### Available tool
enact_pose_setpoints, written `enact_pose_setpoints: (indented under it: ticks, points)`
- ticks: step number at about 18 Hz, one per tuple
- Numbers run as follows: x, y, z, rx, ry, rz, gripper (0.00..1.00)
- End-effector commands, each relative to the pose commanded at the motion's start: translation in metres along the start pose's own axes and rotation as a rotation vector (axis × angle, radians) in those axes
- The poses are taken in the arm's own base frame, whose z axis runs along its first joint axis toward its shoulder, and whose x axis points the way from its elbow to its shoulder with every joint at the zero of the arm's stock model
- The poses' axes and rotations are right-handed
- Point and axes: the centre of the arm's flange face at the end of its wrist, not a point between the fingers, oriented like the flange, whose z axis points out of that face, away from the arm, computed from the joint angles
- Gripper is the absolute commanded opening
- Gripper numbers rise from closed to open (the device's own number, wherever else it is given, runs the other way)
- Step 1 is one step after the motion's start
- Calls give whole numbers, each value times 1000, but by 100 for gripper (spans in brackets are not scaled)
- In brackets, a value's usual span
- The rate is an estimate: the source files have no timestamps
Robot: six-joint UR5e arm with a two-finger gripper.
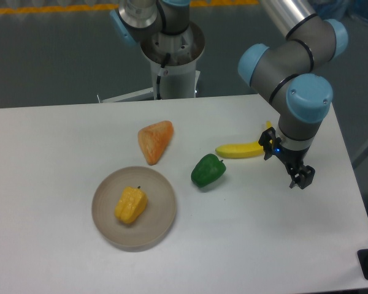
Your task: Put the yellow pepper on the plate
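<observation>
The yellow pepper point(130, 204) lies inside the beige-grey plate point(163, 213) at the front left of the table, resting on its side with its small dark stem pointing up. Far off to the right, my gripper point(301, 177) hangs above the table beside the banana's right end. It holds nothing, and its dark fingers stand wide apart.
A yellow banana point(240, 150) lies just left of the gripper. A green pepper point(208, 171) sits mid-table, and an orange wedge-shaped toy food point(154, 140) lies behind the plate. The table's right edge is close to the gripper. The robot base point(171, 58) stands at the back.
</observation>
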Motion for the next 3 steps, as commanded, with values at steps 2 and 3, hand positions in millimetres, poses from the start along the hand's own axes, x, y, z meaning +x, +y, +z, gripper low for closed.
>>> enact_pose_setpoints:
  ticks: [2, 3]
  points:
    - [0, 0, 0, 5, 0, 0, 100]
    - [0, -1, 0, 8, 0, 0, 100]
